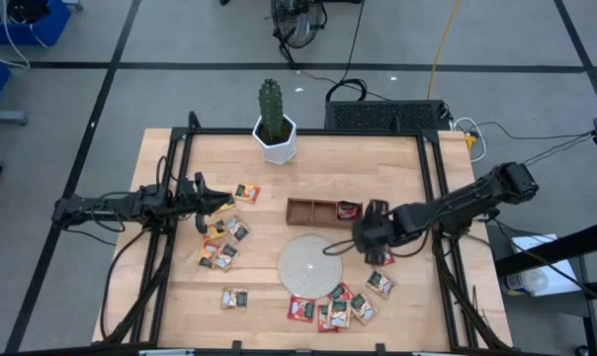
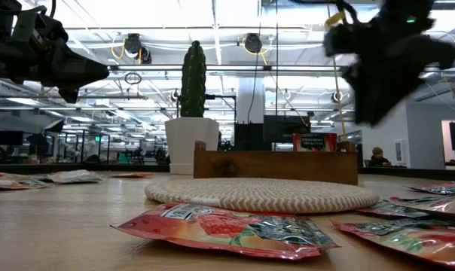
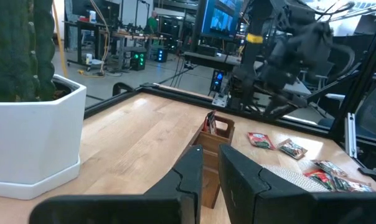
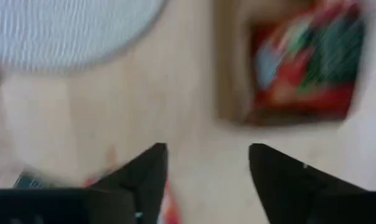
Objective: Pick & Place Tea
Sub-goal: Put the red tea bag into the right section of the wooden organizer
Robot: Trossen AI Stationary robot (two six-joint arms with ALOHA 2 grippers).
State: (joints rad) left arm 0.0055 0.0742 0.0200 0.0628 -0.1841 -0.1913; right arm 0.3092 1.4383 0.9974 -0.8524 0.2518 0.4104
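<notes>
Several small red and green tea sachets lie flat on the wooden table: one group at the left (image 1: 224,242), another near the front right (image 1: 333,309). One red sachet (image 4: 303,65) stands in the right compartment of the brown tray (image 1: 313,210). My right gripper (image 1: 363,234) hovers open and empty, pointing steeply down, just on the near side of the tray's right end, beside the woven disc (image 1: 313,265). The table is blurred in its wrist view (image 4: 206,168). My left gripper (image 3: 211,174) waits level at the left, with only a narrow gap between its fingers and nothing in it.
A cactus in a white pot (image 1: 276,138) stands at the far edge, behind the tray. Black frame rails (image 1: 432,188) run along the table's left and right sides. Bare wood lies between the disc and the left sachets.
</notes>
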